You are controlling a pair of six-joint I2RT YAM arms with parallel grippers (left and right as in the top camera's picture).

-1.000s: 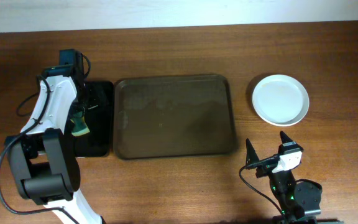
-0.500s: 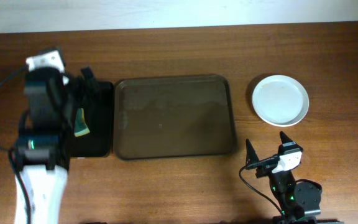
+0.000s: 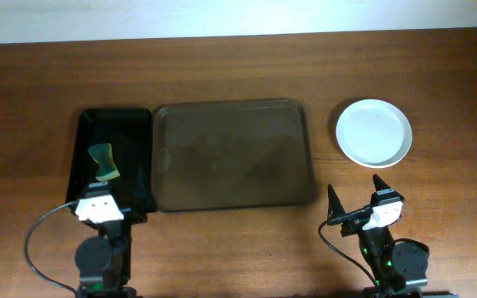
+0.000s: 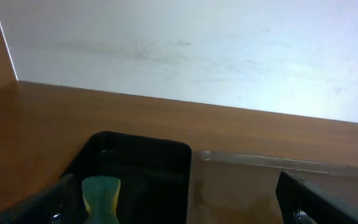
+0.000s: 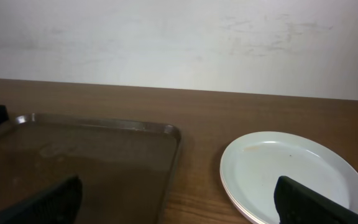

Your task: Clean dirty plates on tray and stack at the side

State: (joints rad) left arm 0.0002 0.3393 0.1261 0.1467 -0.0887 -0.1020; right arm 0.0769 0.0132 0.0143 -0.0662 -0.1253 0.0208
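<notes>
The white plates (image 3: 373, 132) sit in a stack on the table right of the dark brown tray (image 3: 233, 156), which holds nothing. The stack's layered rims show in the right wrist view (image 5: 291, 171), with a faint brownish mark near the top plate's far rim. My left gripper (image 3: 110, 194) is open and empty at the near edge, in front of the black tray. My right gripper (image 3: 354, 196) is open and empty, in front of the plates. In the wrist views the open left fingers (image 4: 176, 202) frame the black tray and the open right fingers (image 5: 176, 202) span the brown tray (image 4: 247, 183) (image 5: 86, 162) and the plates.
A smaller black tray (image 3: 127, 136) lies left of the brown tray. A green and yellow sponge (image 3: 102, 161) lies in it, and shows in the left wrist view (image 4: 101, 196). A white wall rises behind the table's far edge.
My left arm has pulled back from over the black tray to the near table edge. The sponge stays in the black tray. The right arm and the plates have not moved.
</notes>
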